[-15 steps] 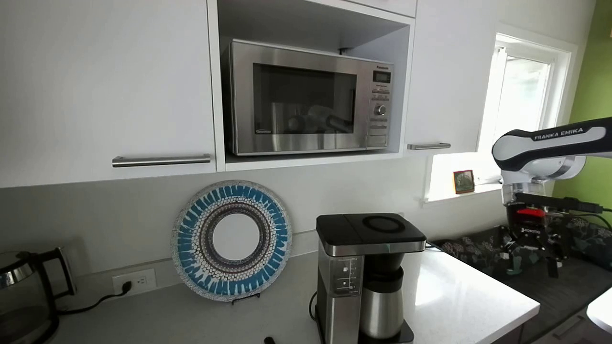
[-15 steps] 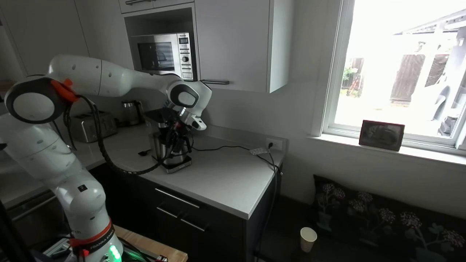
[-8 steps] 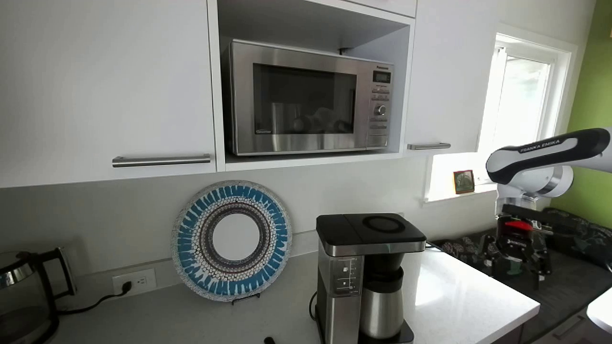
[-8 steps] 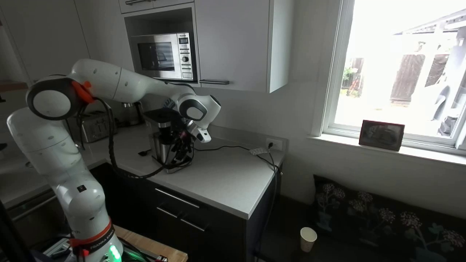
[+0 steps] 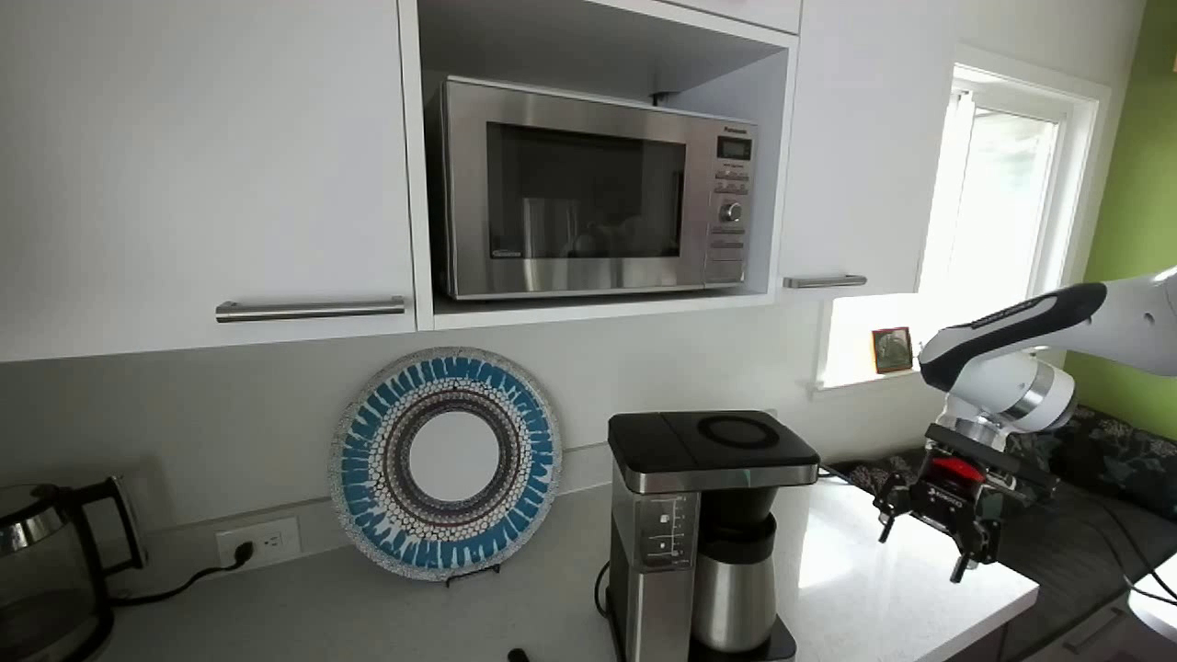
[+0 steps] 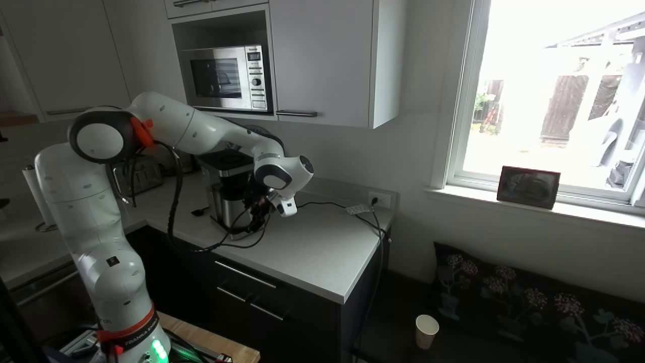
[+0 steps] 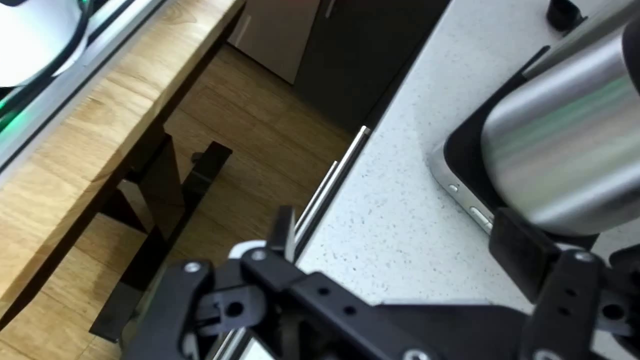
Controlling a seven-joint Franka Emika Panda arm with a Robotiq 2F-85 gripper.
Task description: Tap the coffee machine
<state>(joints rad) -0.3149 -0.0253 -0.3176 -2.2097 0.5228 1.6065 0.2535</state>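
The coffee machine (image 5: 713, 450) stands upright on the counter, with a flat black top and a steel carafe (image 5: 736, 588). In an exterior view it (image 6: 227, 166) is partly hidden behind my arm and gripper. In the wrist view the carafe (image 7: 570, 135) and the silver front edge of the base (image 7: 462, 192) fill the right side. My gripper (image 5: 922, 552) is tilted, open and empty, above the counter on the carafe side, apart from the machine in that view. In the wrist view my fingers (image 7: 402, 244) are wide apart; the right one overlaps the base, and contact cannot be told.
A microwave (image 5: 588, 193) sits in the cabinet niche above. A round patterned plate (image 5: 377, 432) leans on the wall, and a glass kettle (image 5: 55, 570) stands beyond. A cable (image 6: 317, 203) crosses the counter (image 6: 297, 252). A toaster (image 6: 138, 174) is behind my arm.
My arm has lowered and extended. In an exterior view my gripper has moved left and down, nearer the coffee machine, and tilted. The coffee machine has not moved.
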